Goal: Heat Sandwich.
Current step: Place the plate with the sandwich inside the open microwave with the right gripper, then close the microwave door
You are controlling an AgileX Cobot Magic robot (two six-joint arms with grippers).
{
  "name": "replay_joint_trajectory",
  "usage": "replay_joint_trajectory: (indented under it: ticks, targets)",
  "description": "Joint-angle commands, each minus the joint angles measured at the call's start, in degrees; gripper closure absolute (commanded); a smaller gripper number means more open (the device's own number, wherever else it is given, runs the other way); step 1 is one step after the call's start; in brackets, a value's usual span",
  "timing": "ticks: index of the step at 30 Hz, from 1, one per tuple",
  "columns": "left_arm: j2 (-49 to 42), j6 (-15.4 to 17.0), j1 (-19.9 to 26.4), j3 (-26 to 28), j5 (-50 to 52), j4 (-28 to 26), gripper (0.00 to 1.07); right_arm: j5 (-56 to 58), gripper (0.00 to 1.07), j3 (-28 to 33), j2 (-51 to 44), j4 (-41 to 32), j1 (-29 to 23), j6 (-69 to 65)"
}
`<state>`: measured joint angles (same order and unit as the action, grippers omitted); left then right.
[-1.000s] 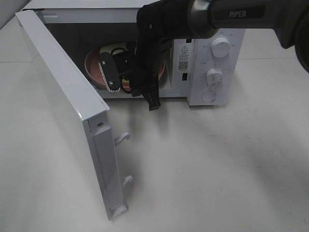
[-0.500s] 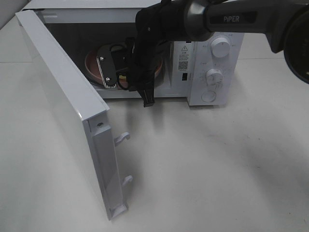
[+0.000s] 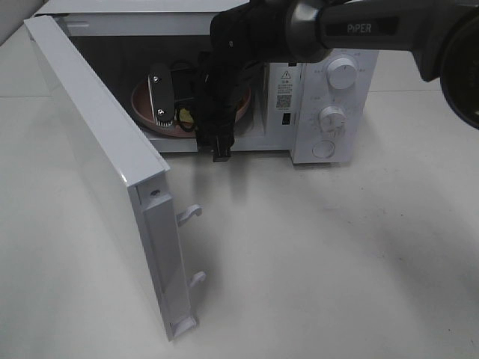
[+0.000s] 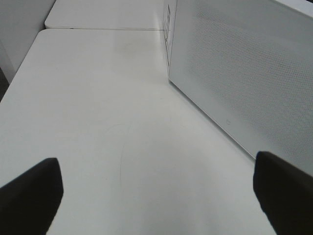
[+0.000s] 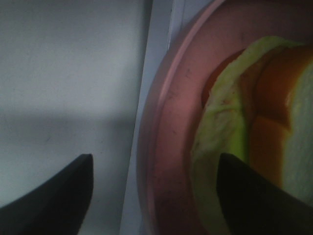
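The sandwich (image 5: pixel 264 137), soft white bread with a tan-orange crust over a crinkled pale green leaf and a sliver of red beneath, lies just ahead of my right jaws and a little to one side. It rests on a round, smooth pink plate (image 5: pixel 168 122) with a raised rim. The plate sits on the pale floor inside a boxy white microwave (image 3: pixel 329 97).

My right jaws are spread wide and pinch nothing. One dark finger (image 5: pixel 254 196) hangs over the sandwich's edge. The other dark finger (image 5: pixel 54 196) hangs over the bare microwave floor outside the plate, so the plate's rim runs between them. From above, the ribbed silver pad (image 3: pixel 159 97) of one finger stands over the far part of the plate (image 3: pixel 146 112).

A second ago these jaws were already spread wide over the plate, and half a second ago they were wide open too. Since then they have stayed wide open and my arm has reached a little deeper into the cavity. The plate sits about where it was.

The microwave's flat white door (image 3: pixel 97 164) hangs open, swung well out from my right jaws towards the camera.

My left jaws are spread fully and empty. They sit low over the matte white surface (image 4: pixel 112 122), with the perforated white wall of the microwave (image 4: pixel 244 73) ahead of one finger.
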<state>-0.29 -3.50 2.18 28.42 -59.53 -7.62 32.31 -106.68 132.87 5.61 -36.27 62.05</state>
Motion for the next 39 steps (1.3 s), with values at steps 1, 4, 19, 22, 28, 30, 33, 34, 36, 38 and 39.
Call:
replay_joint_trajectory:
  ticks: [1, 4, 19, 22, 28, 30, 33, 34, 36, 38, 39]
  targets:
    - [-1.5, -0.2, 0.0, -0.1, 0.2, -0.3, 0.07, 0.1, 0.3, -0.5, -0.2, -0.2, 0.3, -0.9]
    - [-1.5, -0.2, 0.0, -0.1, 0.2, -0.3, 0.07, 0.1, 0.31, -0.3, -0.3, -0.3, 0.3, -1.7]
    - [-1.5, -0.2, 0.0, -0.1, 0.2, -0.3, 0.07, -4.8, 0.31, 10.7, -7.5, -0.1, 0.3, -1.8]
    - [-1.5, -0.2, 0.0, -0.1, 0.2, -0.3, 0.07, -4.9, 0.31, 12.7, -9.1, -0.1, 0.3, -1.8]
    - [-1.5, -0.2, 0.0, -0.1, 0.2, -0.3, 0.07, -5.0, 0.31, 16.8, -12.0, -0.1, 0.3, -2.3]
    - [-1.5, -0.2, 0.0, -0.1, 0.2, -0.3, 0.07, -5.1, 0.31, 17.4, -12.3, -0.1, 0.3, -2.7]
    - [-1.5, -0.2, 0.0, -0.1, 0.2, -0.3, 0.07, -5.1, 0.31, 19.4, -14.1, -0.1, 0.3, -4.9]
    - [-1.5, -0.2, 0.0, -0.1, 0.2, -0.3, 0.07, -5.1, 0.31, 19.4, -14.1, -0.1, 0.3, -4.9]
    - [-1.5, -0.2, 0.0, -0.1, 0.2, -0.3, 0.07, -5.1, 0.31, 20.9, -15.5, 0.1, 0.3, -5.7]
    - [-1.5, -0.2, 0.0, -0.1, 0.2, -0.3, 0.07, -5.1, 0.31, 22.1, -16.6, 0.2, 0.3, -6.2]
    - [-1.5, -0.2, 0.0, -0.1, 0.2, -0.3, 0.07, -5.1, 0.31, 22.1, -16.6, 0.2, 0.3, -6.2]
